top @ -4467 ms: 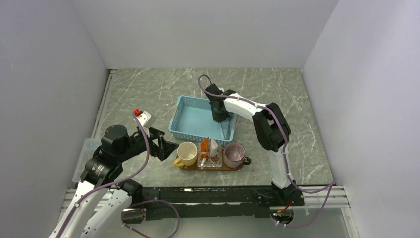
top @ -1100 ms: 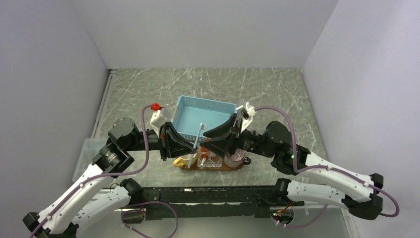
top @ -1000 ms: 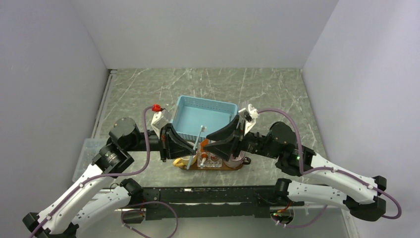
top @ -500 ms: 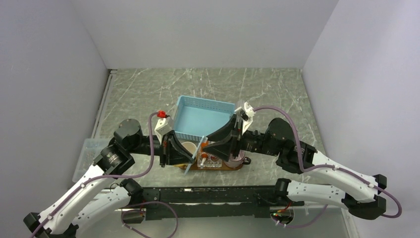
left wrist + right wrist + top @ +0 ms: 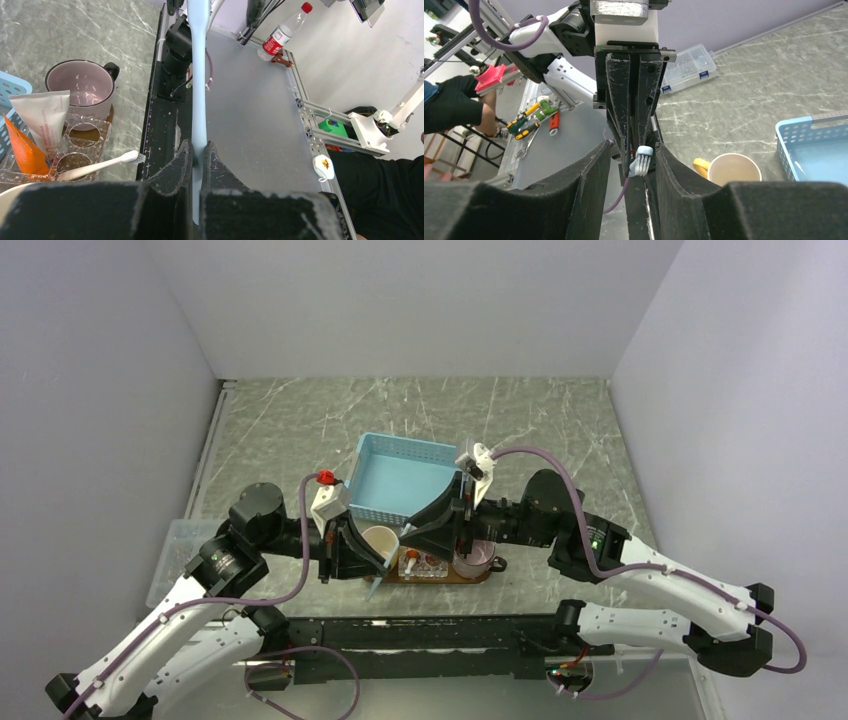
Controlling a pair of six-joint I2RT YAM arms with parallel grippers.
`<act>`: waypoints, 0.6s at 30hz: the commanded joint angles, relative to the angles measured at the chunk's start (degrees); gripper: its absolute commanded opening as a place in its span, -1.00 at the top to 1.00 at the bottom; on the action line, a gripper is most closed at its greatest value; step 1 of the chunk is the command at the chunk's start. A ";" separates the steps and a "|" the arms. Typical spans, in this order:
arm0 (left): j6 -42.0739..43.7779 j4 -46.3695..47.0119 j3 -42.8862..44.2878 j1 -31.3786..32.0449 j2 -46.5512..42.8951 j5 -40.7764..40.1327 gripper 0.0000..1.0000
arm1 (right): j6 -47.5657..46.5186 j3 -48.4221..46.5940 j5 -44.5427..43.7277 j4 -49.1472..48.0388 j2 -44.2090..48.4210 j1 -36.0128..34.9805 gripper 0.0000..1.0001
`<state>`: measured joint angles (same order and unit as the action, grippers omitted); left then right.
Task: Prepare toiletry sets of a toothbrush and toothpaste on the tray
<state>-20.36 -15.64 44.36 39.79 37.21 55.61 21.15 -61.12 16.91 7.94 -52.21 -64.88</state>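
Observation:
My left gripper point(image 5: 372, 552) is shut on the handle of a light blue toothbrush point(image 5: 199, 100), which slants from its jaws toward the right gripper. The right gripper point(image 5: 633, 150) is open, with its fingers on either side of the brush head point(image 5: 642, 161), which sits close to the right-hand finger. Below the two grippers lies the brown tray point(image 5: 482, 578) with a clear holder point(image 5: 82, 132). An orange tube point(image 5: 22, 152) and a white tube point(image 5: 42, 120) lean in the holder, and a white toothbrush point(image 5: 95, 164) lies across it.
A yellow mug point(image 5: 380, 540) and a purple mug point(image 5: 475, 555) stand at the two ends of the tray. The blue basket point(image 5: 400, 475) sits just behind it. A clear plastic box point(image 5: 175, 550) lies at the table's left edge.
Both grippers have risen, the left still holding the blue toothbrush. The right fingers have opened around the brush head.

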 commanded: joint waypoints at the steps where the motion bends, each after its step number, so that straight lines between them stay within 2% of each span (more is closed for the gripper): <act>1: 1.03 1.32 0.75 0.19 -0.56 1.65 1.00 | -0.40 -2.76 1.00 0.07 -0.24 -0.23 0.23; 6: 0.88 1.89 0.48 0.20 -0.75 1.68 1.00 | -0.48 -3.12 1.96 0.04 -1.18 -0.19 0.47; 8: 0.90 1.85 0.46 0.12 -0.74 1.68 1.00 | -0.58 -2.91 2.03 -0.60 -1.19 -0.24 0.63; 10: 0.81 1.92 0.38 0.14 -0.70 1.91 1.00 | -0.37 -2.33 2.24 -1.70 -0.99 -0.25 0.69; 13: 1.00 1.44 0.35 0.15 -0.50 1.79 1.00 | -0.25 -2.07 2.36 -2.64 -0.90 -0.24 0.95; 16: 1.28 0.28 0.73 0.19 -0.18 0.65 1.00 | 0.09 -1.22 3.49 -4.09 -0.82 -0.22 1.00; 17: 1.49 -0.11 0.99 0.20 -0.06 0.33 0.86 | 0.25 -0.92 3.56 -4.44 -0.80 -0.18 1.00; 18: 1.66 -0.47 1.49 0.19 0.04 -0.25 0.60 | 0.25 -0.77 3.55 -4.62 -0.72 -0.21 1.00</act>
<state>-20.14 -15.75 44.34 39.83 36.95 56.29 21.12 -61.36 18.48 8.40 -53.60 -64.86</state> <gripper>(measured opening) 0.058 0.048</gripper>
